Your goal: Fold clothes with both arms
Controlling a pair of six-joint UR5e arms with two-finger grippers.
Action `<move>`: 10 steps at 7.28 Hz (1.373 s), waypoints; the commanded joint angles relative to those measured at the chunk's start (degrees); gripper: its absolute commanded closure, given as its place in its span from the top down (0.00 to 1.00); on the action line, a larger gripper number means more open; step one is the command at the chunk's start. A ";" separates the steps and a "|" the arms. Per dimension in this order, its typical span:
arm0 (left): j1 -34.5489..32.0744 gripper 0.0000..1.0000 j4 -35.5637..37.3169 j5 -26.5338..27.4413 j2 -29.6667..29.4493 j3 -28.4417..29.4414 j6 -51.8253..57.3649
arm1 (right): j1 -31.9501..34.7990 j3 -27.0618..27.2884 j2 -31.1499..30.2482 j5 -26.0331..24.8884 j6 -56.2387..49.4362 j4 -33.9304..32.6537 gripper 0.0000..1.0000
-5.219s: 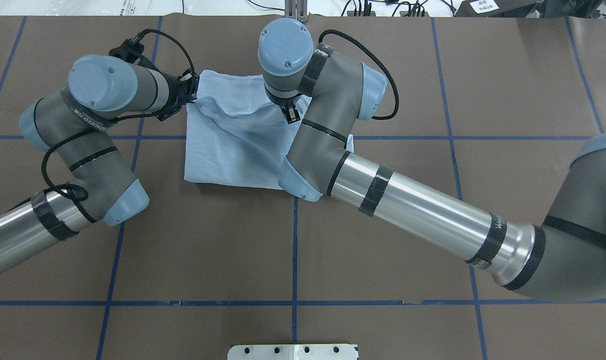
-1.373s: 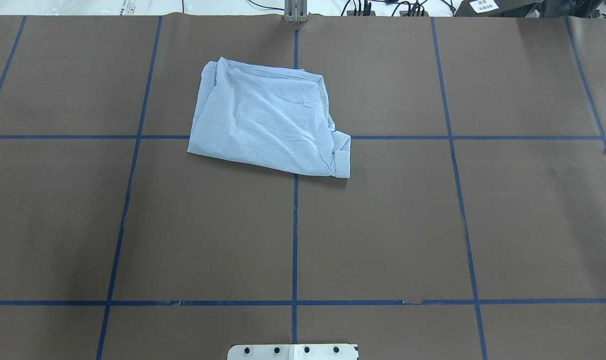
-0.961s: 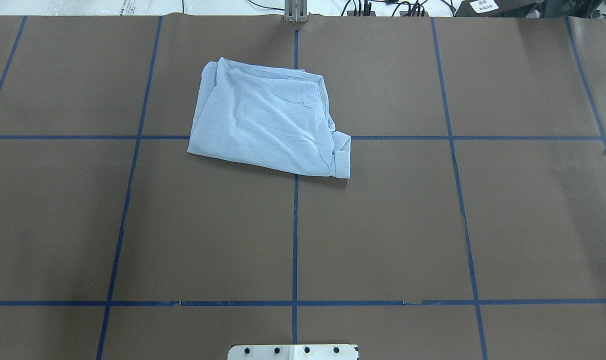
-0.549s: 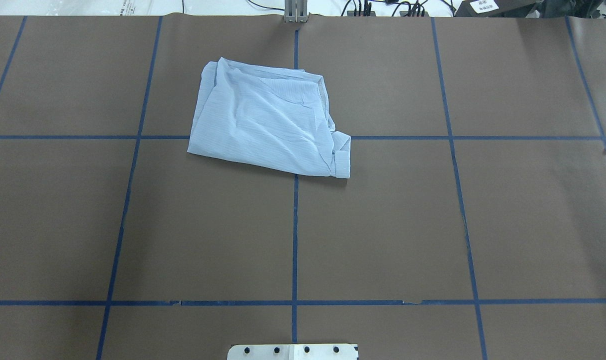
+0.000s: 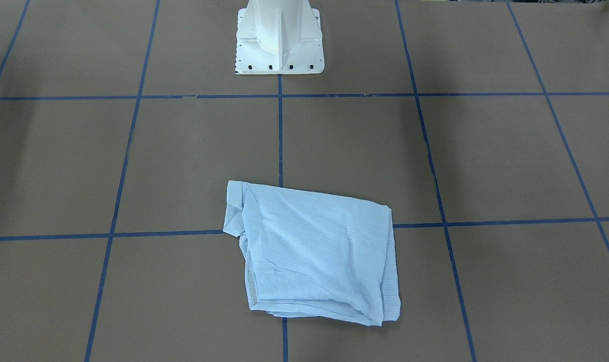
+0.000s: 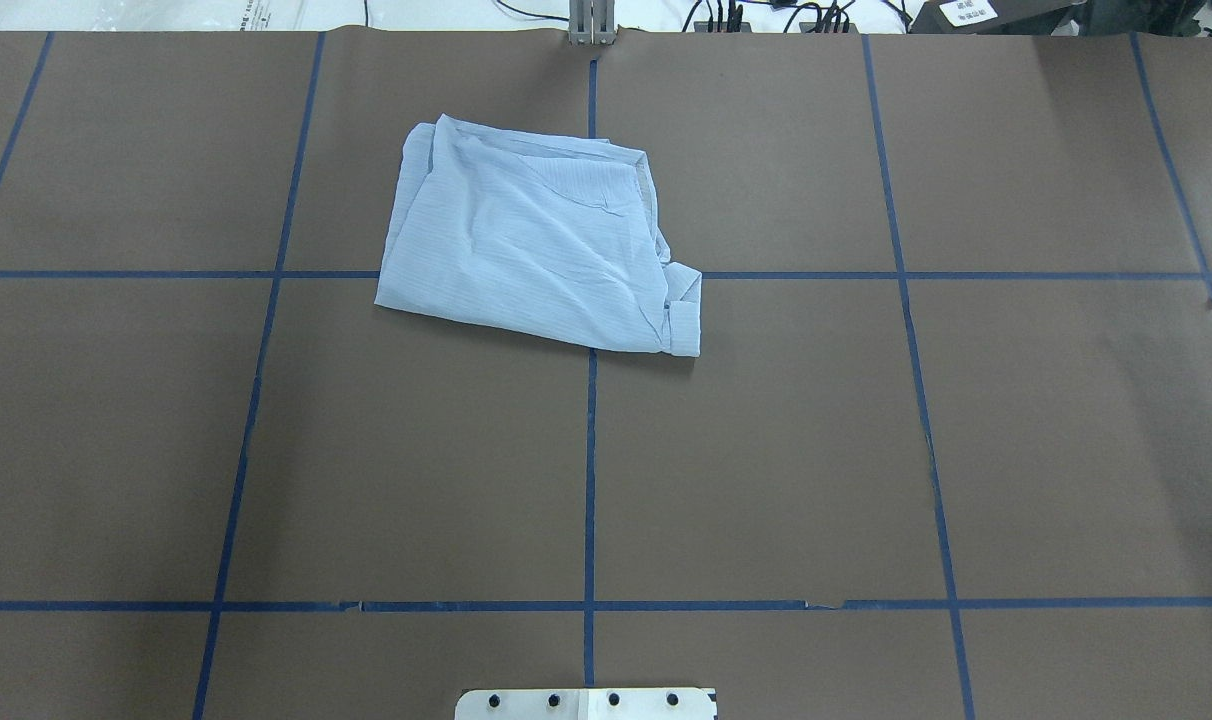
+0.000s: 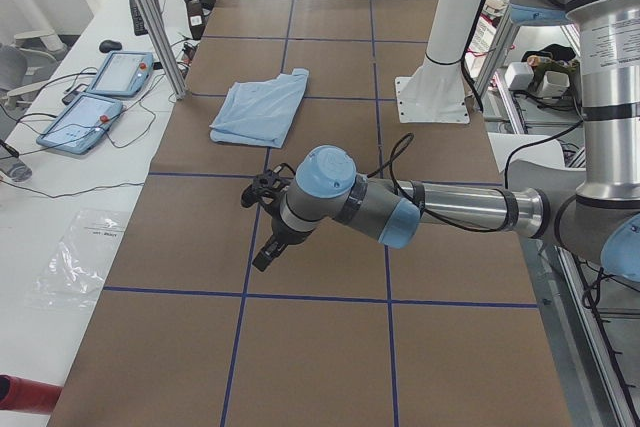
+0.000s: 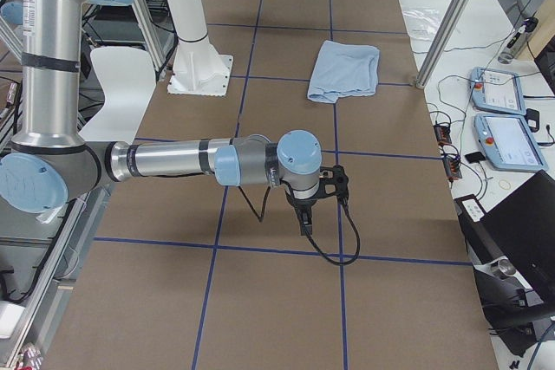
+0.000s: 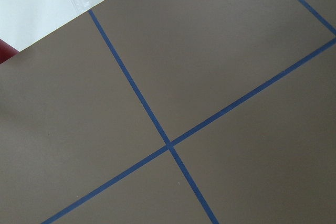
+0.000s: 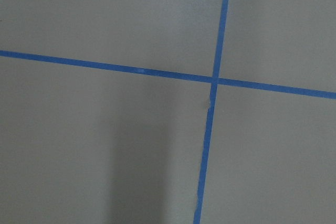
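Here, folded shirt [image 6: 526, 250] on table [image 6: 766, 450]; left hand [image 7: 262, 259], right hand [image 8: 305, 223] well apart, grip cannot tell.

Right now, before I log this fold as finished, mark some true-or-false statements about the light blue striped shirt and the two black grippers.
1. The light blue striped shirt lies folded on the brown covered table. True.
2. The left gripper or the right gripper touches the shirt. False: both hang over bare table, apart from it.
3. The shirt covers a crossing of blue tape lines. True.
4. The shirt touches the white pedestal base. False: bare table lies between them.
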 commanded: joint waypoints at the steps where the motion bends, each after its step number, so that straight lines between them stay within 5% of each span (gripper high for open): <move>1: 0.04 1.00 -0.12 0.06 0.42 -0.35 0.04 | -0.04 -0.85 -0.29 0.65 -0.08 1.58 1.00; 3: 0.04 1.00 -0.21 -0.02 0.33 -0.61 0.21 | -0.04 -2.70 -0.64 1.09 0.01 8.51 1.00; 10: -0.32 1.00 -0.38 -1.16 0.77 -3.86 -0.13 | -1.36 -2.09 -0.64 -1.80 -4.01 9.60 1.00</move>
